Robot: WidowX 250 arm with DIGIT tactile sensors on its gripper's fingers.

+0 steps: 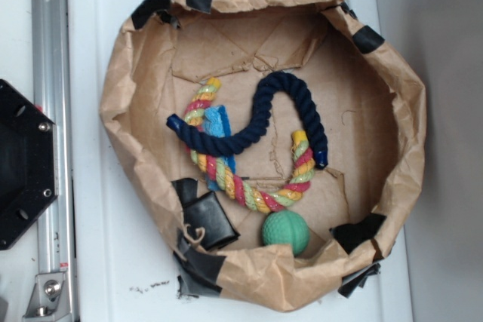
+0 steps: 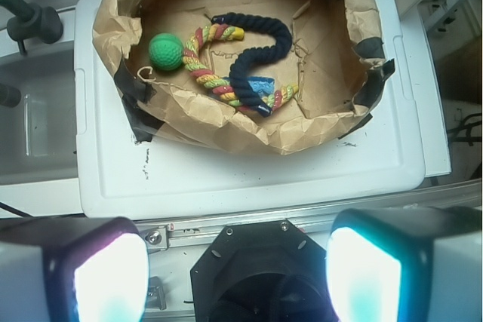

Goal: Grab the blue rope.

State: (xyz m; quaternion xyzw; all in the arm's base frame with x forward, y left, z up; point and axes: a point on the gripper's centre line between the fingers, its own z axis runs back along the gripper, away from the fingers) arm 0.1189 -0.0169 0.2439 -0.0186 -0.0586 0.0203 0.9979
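**Blue rope lay untouched in the paper basin**

While the blue rope (image 1: 260, 115) snaked in a thick, twisted navy curve across the multicoloured rope (image 1: 249, 186), a small light-blue flat piece (image 1: 219, 122) sat beside it. A dimpled green ball (image 1: 286, 231) rested near the crumpled brown paper wall (image 1: 113, 103). My gripper (image 2: 234, 277) hung well apart, fingers (image 2: 109, 280) spread and empty.

1. My wrist view cuts the gripper (image 2: 238, 269) off at the bottom edge; only two glowing finger pads (image 2: 109, 277) show, blurred.
2. The paper wall (image 2: 226, 122) does not hide the near end of the blue rope (image 2: 260, 47) there.
3. In the exterior view, the blue rope (image 1: 260, 115) covers part of the light-blue piece (image 1: 219, 122).
4. The black base (image 1: 23, 164) runs off the left edge.
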